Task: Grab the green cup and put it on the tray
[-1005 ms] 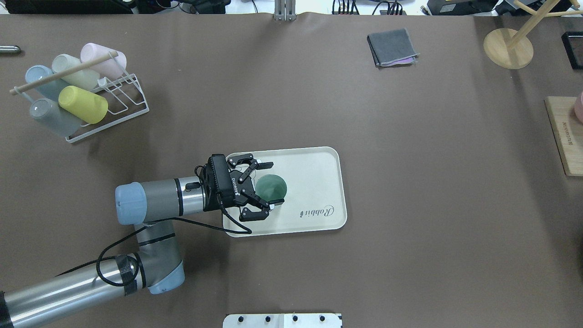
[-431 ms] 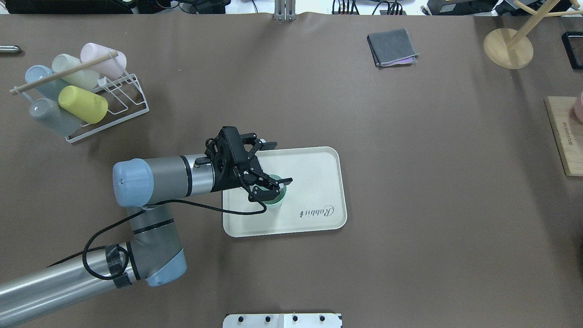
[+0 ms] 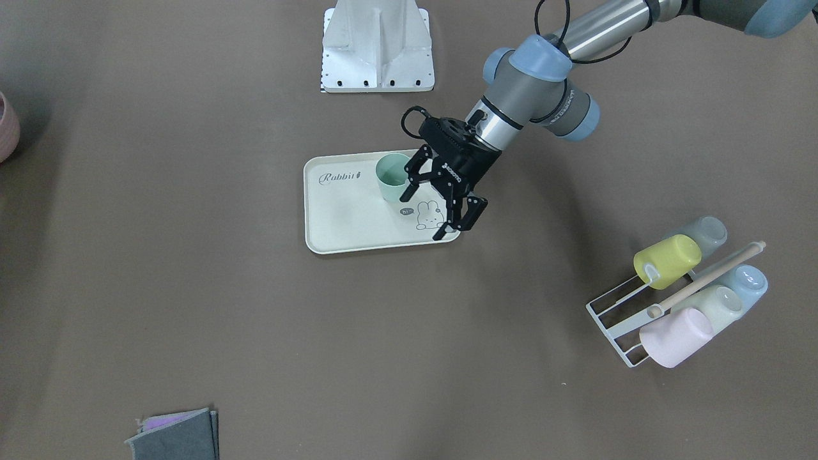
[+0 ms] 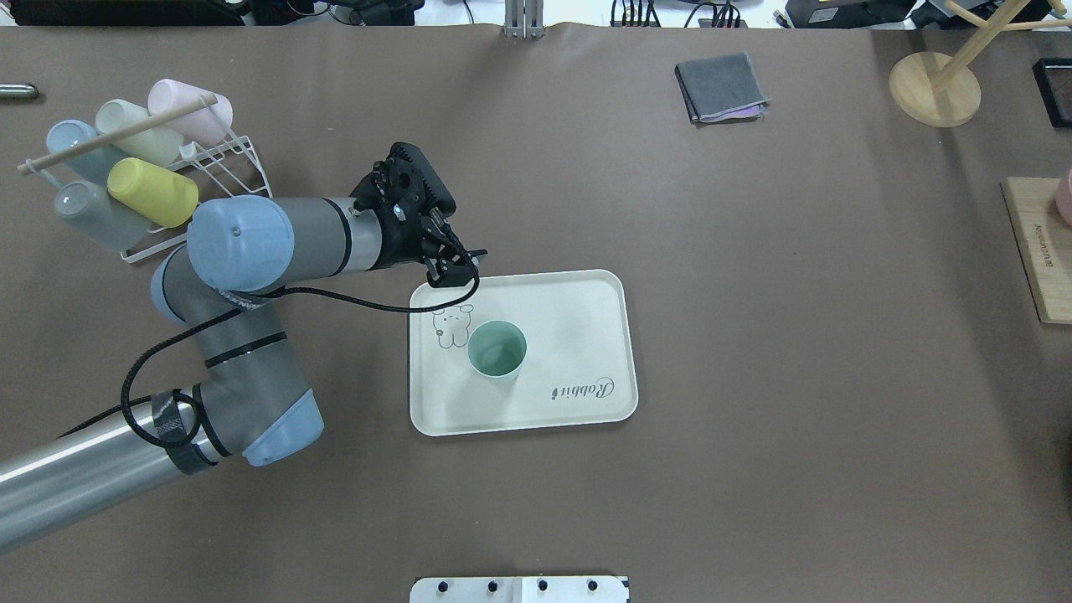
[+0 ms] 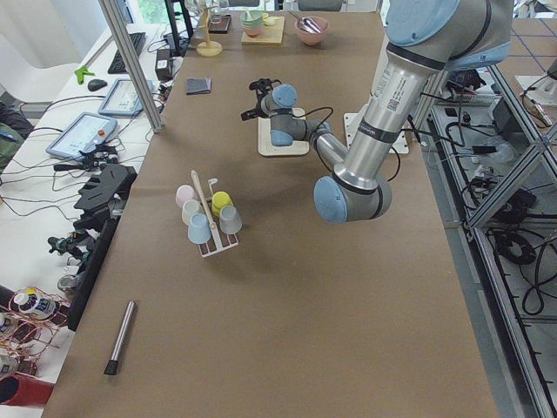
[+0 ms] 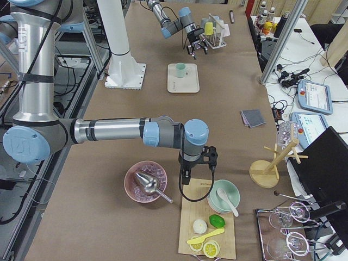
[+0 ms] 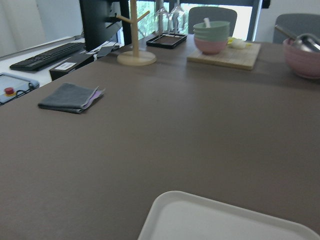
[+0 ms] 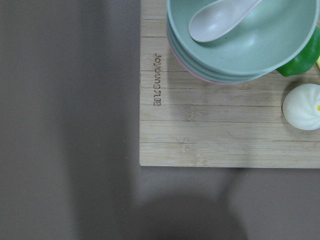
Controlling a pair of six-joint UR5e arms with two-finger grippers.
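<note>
The green cup [image 4: 497, 350] stands upright and free on the cream "Rabbit" tray [image 4: 578, 310], left of its middle. It also shows in the front view [image 3: 391, 177] on the tray [image 3: 345, 220]. My left gripper [image 4: 455, 270] is open and empty, raised over the tray's far left corner, apart from the cup; the front view shows its jaws spread [image 3: 438, 211]. The left wrist view shows a tray corner [image 7: 225, 220], the grey cloth, the wooden stand and the bowls. My right gripper [image 6: 198, 163] hangs over a wooden board far to the right; it is open.
A white wire rack [image 4: 226, 180] with several cups lying in it stands at the far left, close behind my left arm. A folded grey cloth [image 4: 722, 86], a wooden stand [image 4: 934, 88] and a wooden board [image 4: 1038, 251] with bowls [image 8: 240, 40] are on the right.
My left gripper, which was spread around the cup on the tray, has risen and drawn back toward the tray's far left corner. The cup stays standing on the tray.
</note>
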